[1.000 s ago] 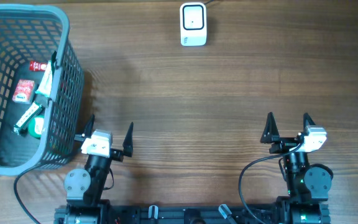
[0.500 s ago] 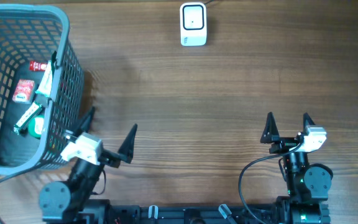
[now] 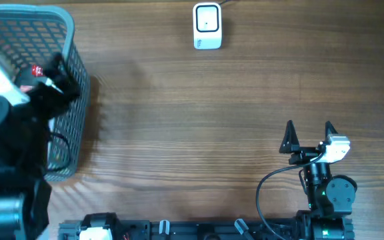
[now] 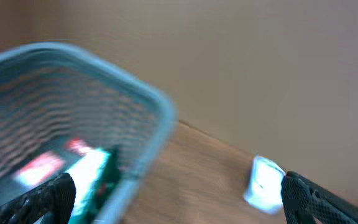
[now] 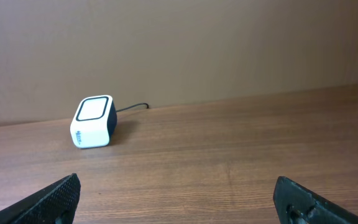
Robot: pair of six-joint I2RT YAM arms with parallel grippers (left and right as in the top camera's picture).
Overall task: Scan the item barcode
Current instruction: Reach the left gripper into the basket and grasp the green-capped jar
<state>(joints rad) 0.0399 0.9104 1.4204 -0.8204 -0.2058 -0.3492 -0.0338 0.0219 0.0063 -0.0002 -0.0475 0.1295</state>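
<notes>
Overhead, upper left: the left arm [image 3: 9, 113] is hovering over the basket [image 3: 79, 100], hiding most of its contents; a red packet [image 3: 39, 70] is showing beside it. The scanner [image 3: 207, 25] is sitting at top centre of the counter [image 3: 199, 120]. The right fingers [image 3: 290, 137] are standing wide and empty at lower right, so the left arm is judged nearer.

Left wrist: the left fingers [image 4: 306, 196] are spreading wide, holding nothing. A green-and-white packet [image 4: 95, 177] is lying inside the basket at lower left, too blurred to give its long axis.

Right wrist: only the scanner is showing, left of centre. No writing is reading clearly.
</notes>
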